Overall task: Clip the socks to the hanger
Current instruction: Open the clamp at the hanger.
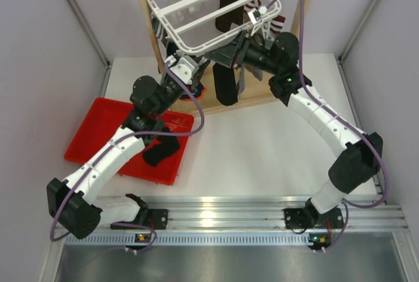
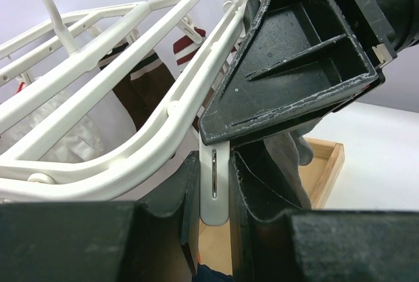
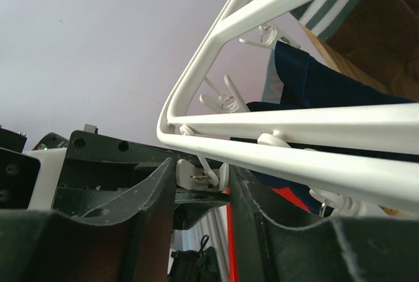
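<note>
Where the white plastic hanger (image 1: pixel 196 17) hangs from the pale wooden frame (image 1: pixel 147 20), both arms reach up under its near corner. The hanger is a rectangle of smooth parallel bars with rounded corners and small clips hanging beneath.

The left gripper (image 2: pixel 215 164) has its matte black jaws drawn in against both flat sides of one slim white clip (image 2: pixel 215 197), a rounded tab with a narrow metal slit. The right gripper (image 3: pixel 201 167) holds its jaws partly apart on either side of another clip (image 3: pixel 204 177) with a wire spring. Whether they press it or hold anything I cannot tell.

As for the socks, a soft dark brown sock (image 3: pixel 366 27) with a ribbed grey-and-white striped cuff hangs from the far bars. A long black sock (image 1: pixel 226 89) dangles limp below the right gripper, and another black one (image 1: pixel 160 153) lies crumpled in the shallow red plastic tray (image 1: pixel 98 131) on the white table.
</note>
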Robot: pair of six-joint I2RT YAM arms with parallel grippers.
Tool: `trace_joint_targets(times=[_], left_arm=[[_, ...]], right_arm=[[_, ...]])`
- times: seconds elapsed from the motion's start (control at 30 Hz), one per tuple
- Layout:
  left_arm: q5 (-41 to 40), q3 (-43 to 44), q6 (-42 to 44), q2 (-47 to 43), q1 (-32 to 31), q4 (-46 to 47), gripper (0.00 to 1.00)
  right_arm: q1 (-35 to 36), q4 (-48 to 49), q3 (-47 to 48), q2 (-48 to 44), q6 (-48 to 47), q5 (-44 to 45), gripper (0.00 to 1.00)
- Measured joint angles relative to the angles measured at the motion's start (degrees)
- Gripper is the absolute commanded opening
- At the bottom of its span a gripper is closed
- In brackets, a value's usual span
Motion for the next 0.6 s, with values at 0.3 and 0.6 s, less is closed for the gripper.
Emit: trace_joint_targets(times=[0.3,0.6], left_arm=[[-0.2,-0.6,2.3,-0.1,0.0,0.5,0.4],[2.0,2.7,2.2,-4.9,-0.3,-18.3,0.64]], right_arm=[[0.0,0.0,0.0,0.2,-0.4,0.4,0.0],[0.0,0.0,0.0,0.8,-0.2,-0.2,0.0]])
